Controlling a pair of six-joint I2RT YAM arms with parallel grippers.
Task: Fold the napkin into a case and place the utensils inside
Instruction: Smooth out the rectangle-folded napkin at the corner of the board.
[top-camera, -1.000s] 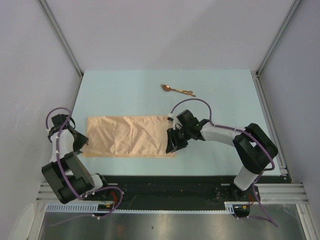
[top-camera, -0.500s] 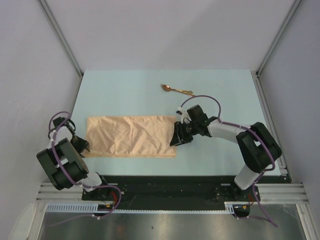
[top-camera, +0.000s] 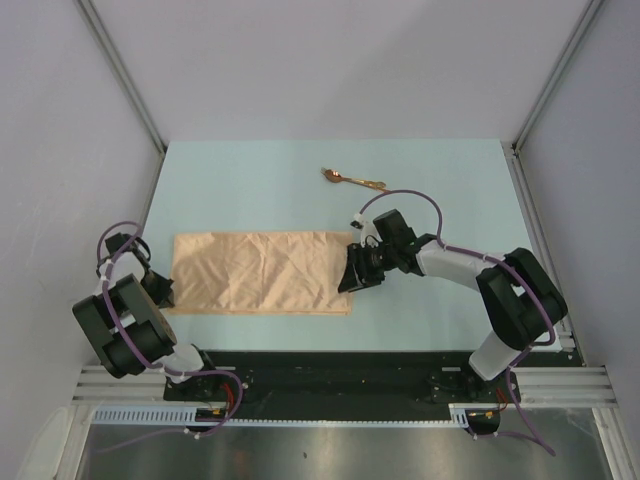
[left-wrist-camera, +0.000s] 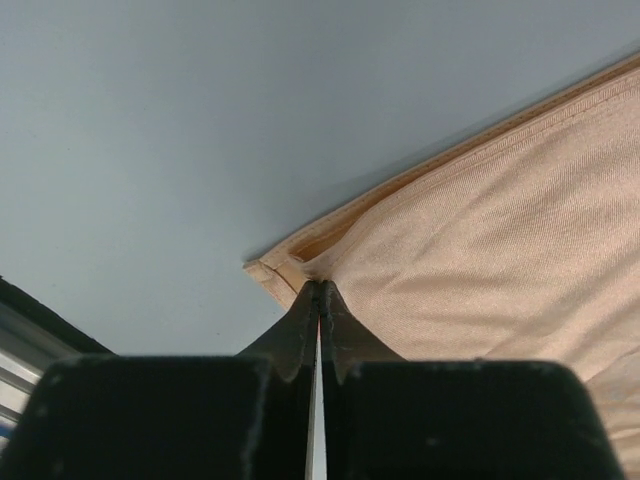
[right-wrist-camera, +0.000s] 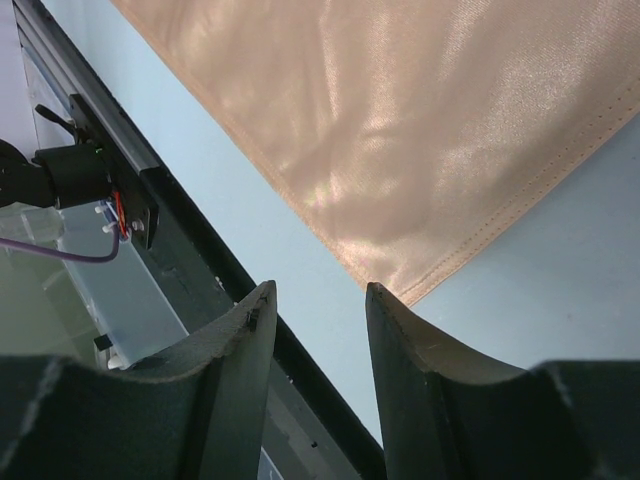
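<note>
The peach-orange napkin (top-camera: 260, 270) lies flat as a wide rectangle on the pale blue table. My left gripper (top-camera: 160, 290) is at its near-left corner. In the left wrist view its jaws (left-wrist-camera: 320, 285) are pressed together on the hemmed corner of the napkin (left-wrist-camera: 480, 250). My right gripper (top-camera: 350, 280) hovers open at the near-right corner. In the right wrist view that gripper (right-wrist-camera: 318, 290) has nothing between its fingers, and the tip of the napkin (right-wrist-camera: 400, 120) lies just beyond the right finger. The copper-gold utensils (top-camera: 352, 180) lie together further back.
A black rail (top-camera: 330, 365) runs along the table's near edge, close under the right fingers (right-wrist-camera: 180, 240). Grey enclosure walls with metal posts (top-camera: 125, 75) stand to the left, right and back.
My left gripper has shut on the napkin's near-left corner after moving down. The right gripper shifted slightly up and back at the napkin's edge, then held still.
</note>
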